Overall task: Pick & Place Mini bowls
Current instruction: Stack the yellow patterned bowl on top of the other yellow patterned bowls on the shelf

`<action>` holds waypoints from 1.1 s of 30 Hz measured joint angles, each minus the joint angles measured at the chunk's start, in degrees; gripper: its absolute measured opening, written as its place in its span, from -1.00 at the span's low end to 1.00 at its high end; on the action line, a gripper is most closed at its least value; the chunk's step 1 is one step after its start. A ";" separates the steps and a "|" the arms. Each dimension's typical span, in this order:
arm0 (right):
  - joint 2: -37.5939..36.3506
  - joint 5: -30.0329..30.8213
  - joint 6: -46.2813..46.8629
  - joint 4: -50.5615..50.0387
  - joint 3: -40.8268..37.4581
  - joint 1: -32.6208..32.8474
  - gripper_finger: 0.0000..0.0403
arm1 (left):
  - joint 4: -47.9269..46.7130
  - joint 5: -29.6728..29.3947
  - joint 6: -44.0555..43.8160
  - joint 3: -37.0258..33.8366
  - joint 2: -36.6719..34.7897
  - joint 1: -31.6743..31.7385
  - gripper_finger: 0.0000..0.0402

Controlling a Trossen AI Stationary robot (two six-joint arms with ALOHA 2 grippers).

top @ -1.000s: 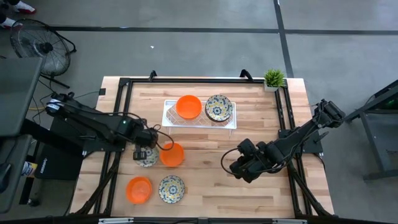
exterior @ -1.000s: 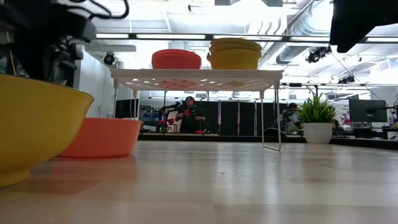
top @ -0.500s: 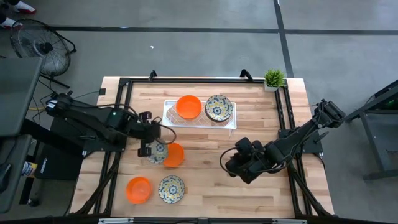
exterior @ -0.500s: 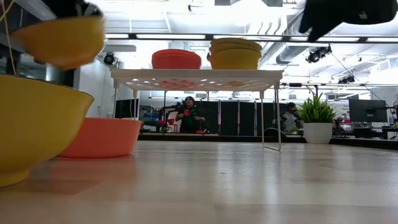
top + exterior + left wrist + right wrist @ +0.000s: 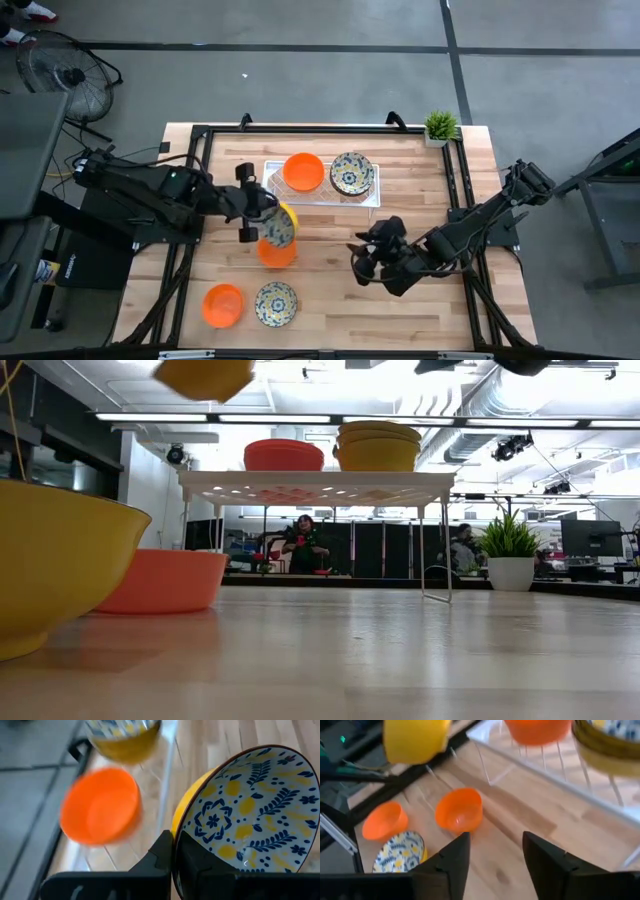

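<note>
My left gripper (image 5: 264, 222) is shut on a cream floral mini bowl (image 5: 281, 226), held in the air over the table's left middle, just near of the white tray (image 5: 322, 197). The low view shows this bowl's yellow underside (image 5: 205, 374) high up. An orange bowl (image 5: 275, 252) stands on the table below it. Another orange bowl (image 5: 222, 305) and a floral bowl (image 5: 276, 303) stand near the front edge. A stack of orange bowls (image 5: 303, 170) and a stack of floral bowls (image 5: 351, 172) rest on the tray. My right gripper (image 5: 360, 262) is open and empty right of centre. My left gripper holds the floral bowl by its rim (image 5: 176, 832), on the side toward the table's left. One finger (image 5: 161, 854) is on the yellow outside and one (image 5: 202, 862) is on the patterned inside. The bowl is lifted clear and tipped up on edge.
A small potted plant (image 5: 439, 126) stands at the far right corner. A black frame (image 5: 200, 135) runs around the tabletop. Bare wood lies between the two grippers and along the near right. People show in the room beyond the table (image 5: 303, 543).
My left gripper has lifted the floral bowl off the table and carried it up, toward the table's right and toward the tray. The bowl has tipped from level onto its edge. My right gripper has risen and shifted a little toward the table's left.
</note>
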 joint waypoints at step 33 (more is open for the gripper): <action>0.07 9.58 -53.01 37.78 1.46 -10.45 0.17 | 34.03 -27.19 37.31 0.17 6.65 0.00 -0.99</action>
